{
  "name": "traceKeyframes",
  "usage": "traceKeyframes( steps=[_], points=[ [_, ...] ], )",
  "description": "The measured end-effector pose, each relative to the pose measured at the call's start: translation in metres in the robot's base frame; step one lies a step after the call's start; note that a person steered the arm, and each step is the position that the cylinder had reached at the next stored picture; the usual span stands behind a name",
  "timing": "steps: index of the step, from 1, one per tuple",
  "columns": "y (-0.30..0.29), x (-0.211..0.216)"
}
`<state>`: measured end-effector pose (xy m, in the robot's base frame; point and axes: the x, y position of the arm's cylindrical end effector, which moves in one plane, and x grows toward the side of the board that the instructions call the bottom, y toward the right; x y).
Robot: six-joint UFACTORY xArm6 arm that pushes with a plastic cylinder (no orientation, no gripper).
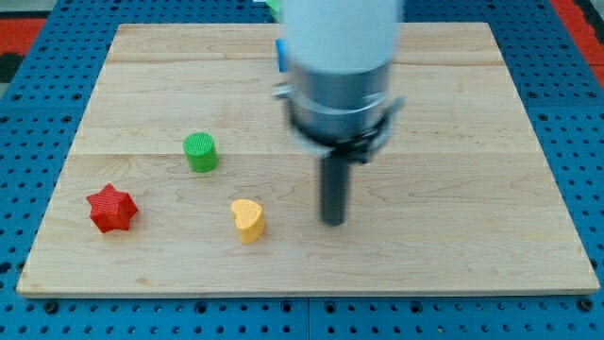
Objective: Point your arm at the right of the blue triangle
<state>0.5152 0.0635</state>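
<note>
A blue block shows only as a sliver near the view's top, mostly hidden behind my arm's white body; its shape cannot be made out. My tip rests on the wooden board well below that block, toward the view's bottom, and a little to its right. The tip touches no block. The yellow heart lies to the tip's left.
A green cylinder stands left of centre. A red star lies at the lower left. A bit of green shows at the top edge beside the arm. A blue pegboard surrounds the board.
</note>
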Motion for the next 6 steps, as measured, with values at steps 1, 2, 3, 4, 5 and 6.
traceKeyframes(
  steps=[1,2,3,4,5,6],
  points=[
    [0.079,-0.084],
    [0.1,-0.115],
    [0.072,-0.089],
    [0.031,-0.081],
    [-0.029,-0.087],
    [-0.061,-0.092]
  ],
)
